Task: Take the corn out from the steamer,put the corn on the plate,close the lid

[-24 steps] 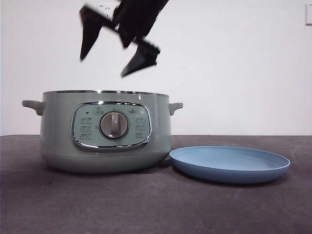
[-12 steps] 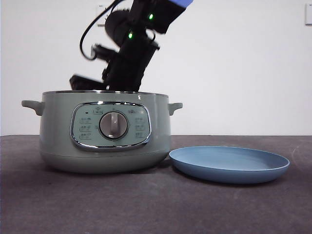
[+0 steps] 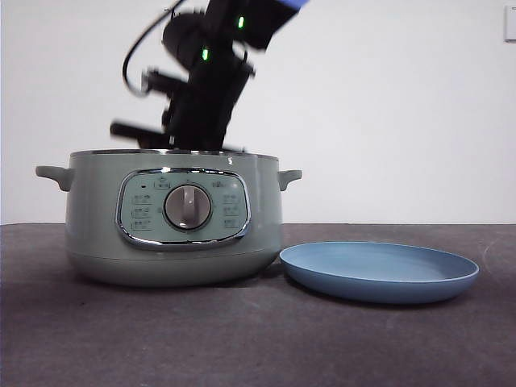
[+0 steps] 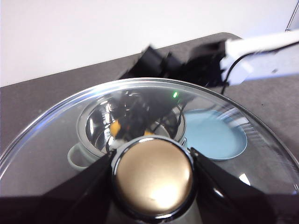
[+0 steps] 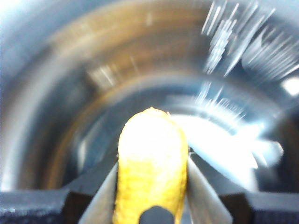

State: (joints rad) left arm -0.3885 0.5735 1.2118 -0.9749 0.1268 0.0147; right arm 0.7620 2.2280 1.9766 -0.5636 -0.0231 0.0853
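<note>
The sage-green steamer (image 3: 173,226) stands open at the left of the table. My right arm (image 3: 205,97) reaches down into it, and its gripper is hidden below the rim in the front view. In the right wrist view the right gripper (image 5: 153,161) is shut on the yellow corn (image 5: 149,182), inside the blurred metal pot. The light-blue plate (image 3: 379,270) lies empty to the right of the steamer. High above the table, my left gripper (image 4: 151,156) is shut on the knob (image 4: 152,182) of the glass lid (image 4: 51,130). Through the glass I see the steamer (image 4: 88,126) and the plate (image 4: 215,135).
A dark grey tabletop (image 3: 258,339) runs in front of a white wall. The right arm's white link and cables (image 4: 261,51) cross above the steamer in the left wrist view.
A second ago the right gripper hung open above the steamer. It then dropped into the pot and has since shifted slightly left and up. The lid, steamer and plate have not moved.
</note>
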